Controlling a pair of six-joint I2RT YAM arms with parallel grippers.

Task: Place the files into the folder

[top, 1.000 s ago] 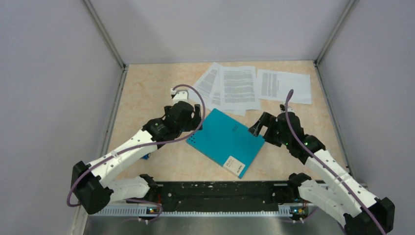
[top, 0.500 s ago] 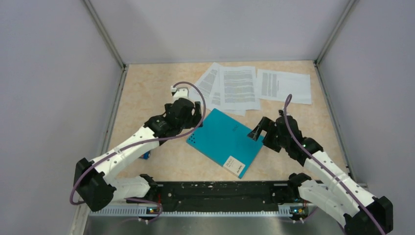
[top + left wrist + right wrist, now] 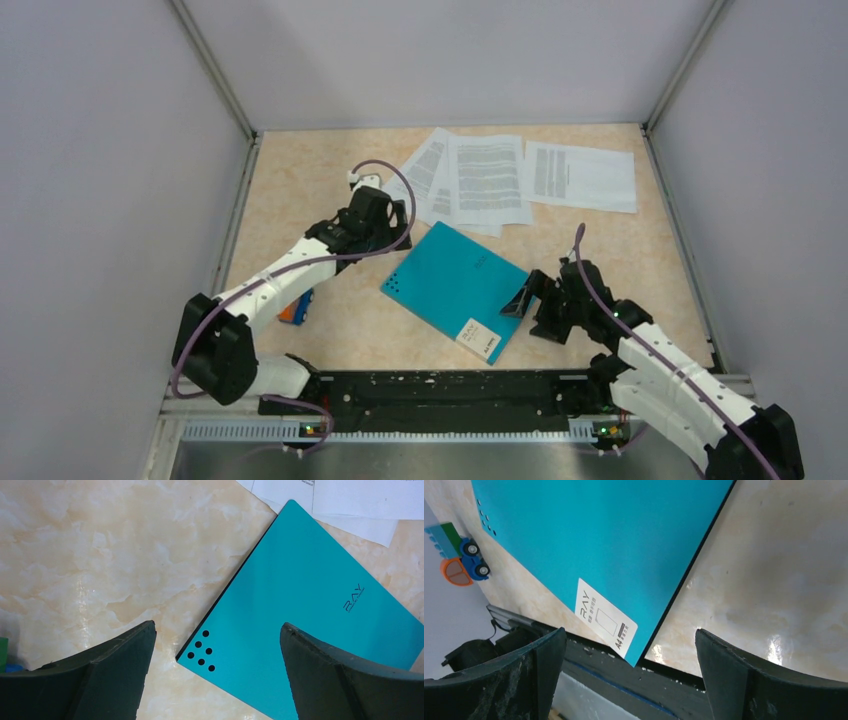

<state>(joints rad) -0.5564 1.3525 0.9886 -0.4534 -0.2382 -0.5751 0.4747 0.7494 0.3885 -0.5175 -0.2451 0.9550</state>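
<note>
The teal folder [image 3: 460, 288] lies closed and flat on the table, white label [image 3: 478, 338] at its near corner. It also shows in the left wrist view [image 3: 305, 605] and the right wrist view [image 3: 599, 535]. Several white printed files [image 3: 487, 178] lie spread behind it, one sheet [image 3: 580, 176] to the right; their edges show in the left wrist view [image 3: 350, 500]. My left gripper [image 3: 392, 236] is open and empty above the folder's left corner with six punched holes [image 3: 201, 651]. My right gripper [image 3: 525, 305] is open and empty at the folder's right edge.
A small blue-and-orange toy block [image 3: 295, 308] lies left of the folder, under the left arm; it also shows in the right wrist view [image 3: 459, 555]. The black base rail [image 3: 450, 390] runs along the near edge. Grey walls enclose the table.
My right gripper has moved down along the folder's right edge toward the near corner. My left gripper has shifted slightly back and left. The folder has not moved.
</note>
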